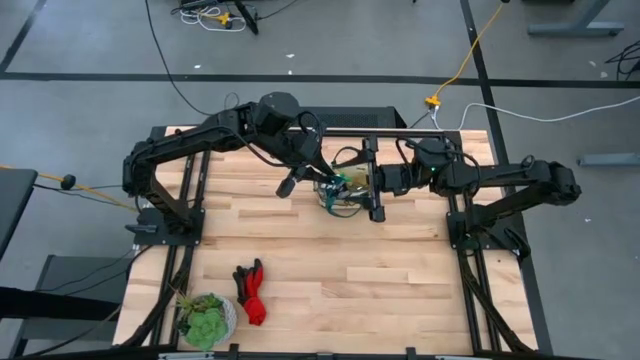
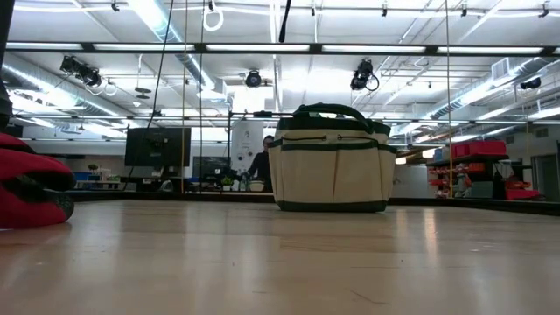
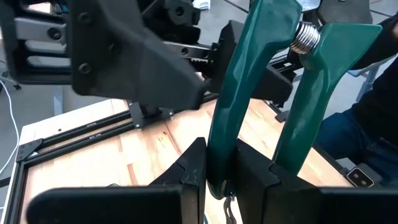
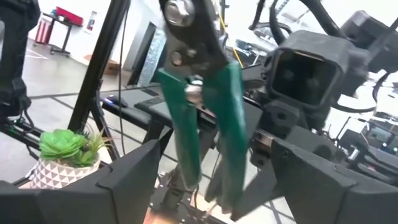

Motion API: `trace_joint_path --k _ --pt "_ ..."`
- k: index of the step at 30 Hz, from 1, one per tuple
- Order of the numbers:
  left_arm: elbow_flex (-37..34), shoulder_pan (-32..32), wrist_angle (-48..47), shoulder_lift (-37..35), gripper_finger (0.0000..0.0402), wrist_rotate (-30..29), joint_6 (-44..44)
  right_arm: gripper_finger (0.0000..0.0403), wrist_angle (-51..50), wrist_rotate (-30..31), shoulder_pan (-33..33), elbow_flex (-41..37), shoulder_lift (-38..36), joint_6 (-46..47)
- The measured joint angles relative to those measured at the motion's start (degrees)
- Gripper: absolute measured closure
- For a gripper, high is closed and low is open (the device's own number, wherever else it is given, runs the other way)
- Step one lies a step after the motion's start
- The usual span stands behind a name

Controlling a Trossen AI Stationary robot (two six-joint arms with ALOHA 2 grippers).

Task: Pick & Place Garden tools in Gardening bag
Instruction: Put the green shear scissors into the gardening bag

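— Where were the green-handled pruning shears (image 3: 249, 93)?
— Above the tan fabric bag (image 1: 345, 192) mid-table, left jaws clamped on one handle; right jaws looked apart.
— Advice?
— Lower straight in (handles snag), then release.

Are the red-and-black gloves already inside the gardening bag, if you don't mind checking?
No, the gloves lie on the table, well apart from the bag.
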Motion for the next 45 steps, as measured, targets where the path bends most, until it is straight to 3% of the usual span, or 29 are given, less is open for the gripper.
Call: trace_joint_path --k 10,17,27,35,45 --pt "0.0 0.0 0.0 0.0 0.0342 0.4 -0.5 0.0091 0.0 0.2 0.9 0.0 0.0 -0.8" --pt "0.0 0.0 -0.8 0.0 0.0342 -0.1 -0.3 0.0092 -3.8 7.3 0.8 0.0 -0.7 -0.2" --pt "0.0 0.0 -1.9 0.0 0.0342 -2.7 3.4 0.0092 -12.6 10.0 0.9 0.0 -7.1 5.8" --pt "0.0 -0.1 -5.9 -0.3 0.0342 -16.2 12.4 0.0092 -17.8 12.7 0.8 0.0 -13.8 11.8" --pt "0.0 -3.4 -8.3 0.0 0.0342 -33.5 26.6 0.0092 -19.6 12.6 -0.1 0.0 -14.8 22.4"
